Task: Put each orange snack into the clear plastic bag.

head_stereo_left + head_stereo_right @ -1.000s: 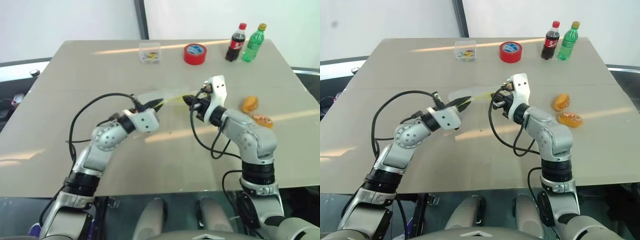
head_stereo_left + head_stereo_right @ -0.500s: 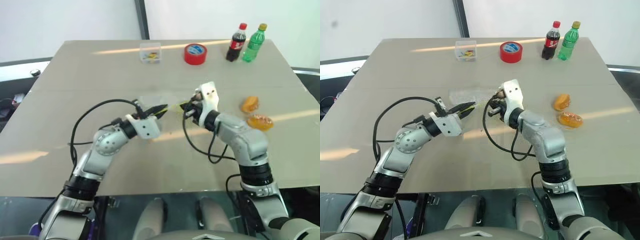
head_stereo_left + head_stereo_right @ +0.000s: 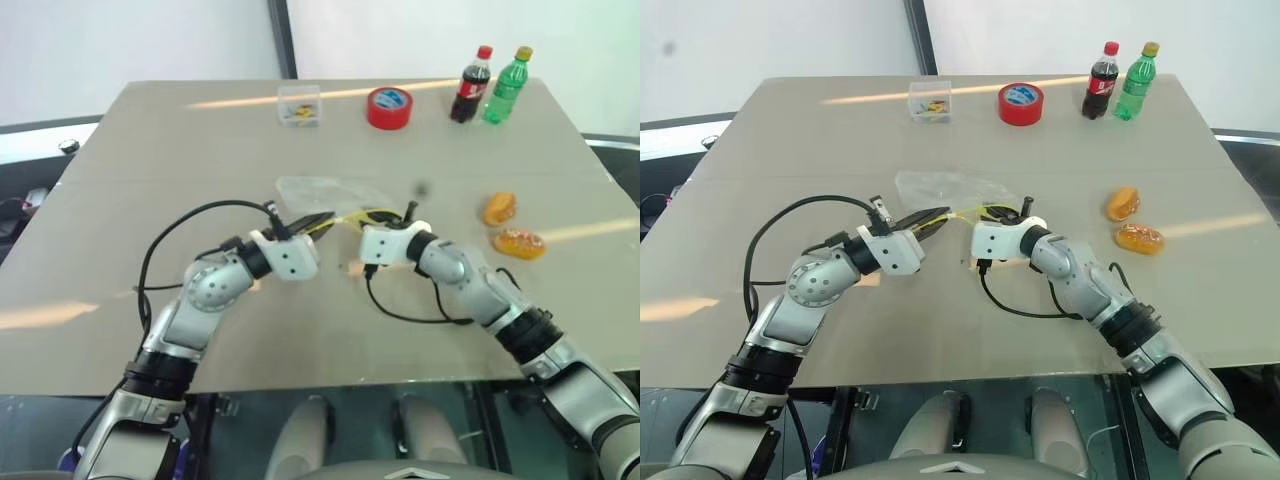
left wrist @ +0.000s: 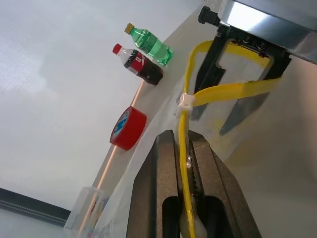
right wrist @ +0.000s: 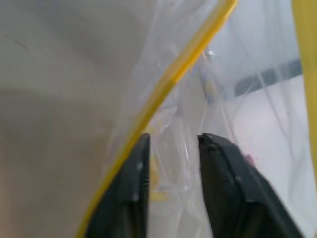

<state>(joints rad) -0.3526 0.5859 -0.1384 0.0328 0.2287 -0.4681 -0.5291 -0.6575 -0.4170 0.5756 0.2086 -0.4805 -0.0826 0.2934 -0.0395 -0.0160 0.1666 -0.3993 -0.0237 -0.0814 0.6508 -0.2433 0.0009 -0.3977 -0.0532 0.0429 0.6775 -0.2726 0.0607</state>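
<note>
From the head cameras I take the red tape roll [image 3: 390,107] as my landmark. The clear plastic bag [image 3: 325,192] lies on the table [image 3: 150,140] nearer me than the tape, its yellow seal strip [image 3: 352,215] facing my arms. My left gripper [image 3: 318,222] is clenched on that strip at the bag's mouth. My right gripper [image 3: 992,212] sits at the same mouth, just beside the left. Both orange snacks, the shorter one [image 3: 500,208] and the longer one [image 3: 520,243], lie bare on the table well to the right of the tape and nearer me, apart from the bag.

In the left wrist view my fingers [image 4: 161,188] pinch the yellow strip flat between them, and the right gripper's black fingers [image 4: 208,74] stand spread at the looped seal ahead.

In the right wrist view my two fingers [image 5: 133,193] stand parted with crinkled film between them, grasping nothing firmly as far as I can tell.

I judge the bag is only being opened; neither snack is in yet, so both remain to be picked and dropped in.
</note>
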